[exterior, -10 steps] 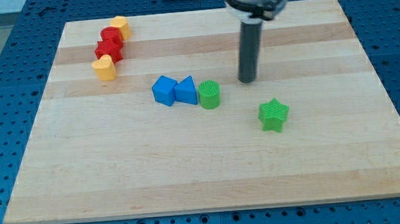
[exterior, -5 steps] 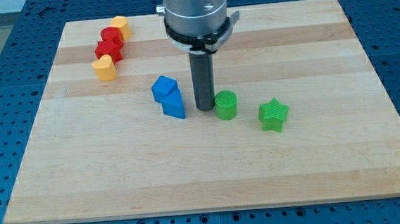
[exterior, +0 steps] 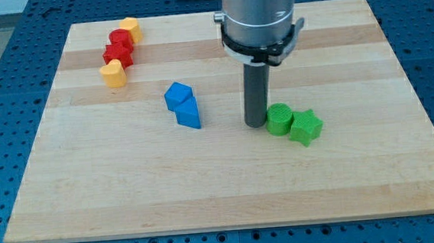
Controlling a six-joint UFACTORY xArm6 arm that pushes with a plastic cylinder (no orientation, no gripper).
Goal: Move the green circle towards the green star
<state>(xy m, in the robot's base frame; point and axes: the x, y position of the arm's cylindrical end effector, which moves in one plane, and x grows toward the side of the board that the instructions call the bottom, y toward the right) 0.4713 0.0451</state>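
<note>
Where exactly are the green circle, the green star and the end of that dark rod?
green circle [exterior: 279, 120], camera view: on its round top face.
green star [exterior: 306, 127], camera view: on the middle of its top.
my tip [exterior: 256, 124], camera view: the rod's very end, just left of the green circle.

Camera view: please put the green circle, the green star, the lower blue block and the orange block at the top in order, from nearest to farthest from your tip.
Measured from my tip:
1. Green circle, touching it on the view's right.
2. Green star, just beyond the circle, right.
3. Lower blue block, to the left.
4. Top orange block, far upper left.
</note>
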